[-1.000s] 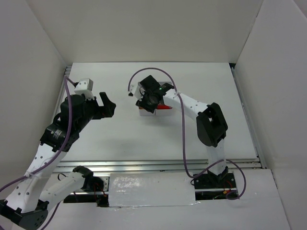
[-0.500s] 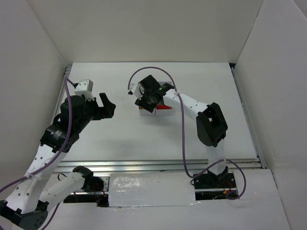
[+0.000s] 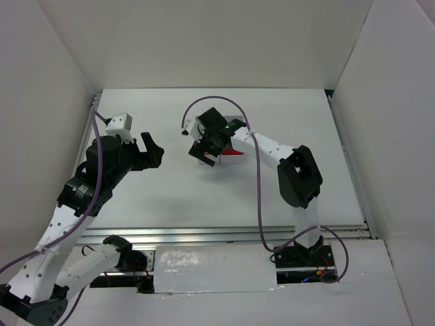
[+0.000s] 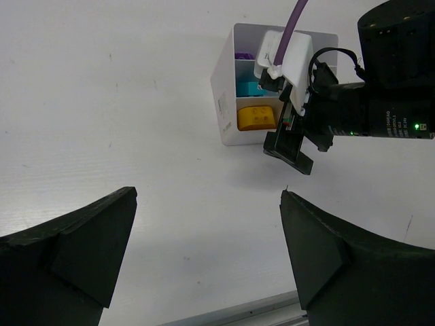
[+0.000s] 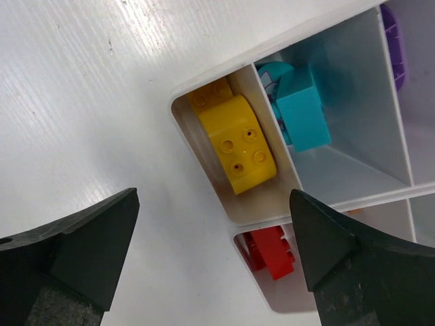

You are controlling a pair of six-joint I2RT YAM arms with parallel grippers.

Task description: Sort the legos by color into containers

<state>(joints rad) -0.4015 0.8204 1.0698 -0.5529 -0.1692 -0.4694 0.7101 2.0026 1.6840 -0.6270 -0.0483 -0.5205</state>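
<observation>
- The white bench (image 3: 170,197) shows bare surface on all sides of the sorting spot. No loose brick can be seen on it in any view, so the sorting looks near its end, or done.
- The right gripper (image 5: 214,204) hangs straight above the near corner of the container. Its fingers are spread wide and hold nothing. One finger is over bare bench outside the block's wall and the other over the block itself.
- The left gripper (image 4: 208,200) is well apart to the left, over bare bench. Its fingers are also spread wide and empty, and they point towards the block. The right arm is plainly the nearer one.
- The white plastic six-compartment container block (image 4: 224,102) stands alone towards the middle of the bench, far from every edge. The right gripper's freest way out is straight up, since the block's walls lie under one finger.
- The yellow rounded studded brick (image 5: 238,142) lies in the corner compartment directly below the gap between the right fingers, and neither finger touches it. Its long axis runs on a slant, nearly crossways to the line between the fingers.
- The teal square brick (image 5: 304,109) sits in the next compartment of that column.
- The red studded brick (image 5: 272,251) sits in the neighbouring column, beside the yellow one's compartment.
- A purple brick (image 5: 393,47) shows only as an edge in the farthest compartment.
</observation>
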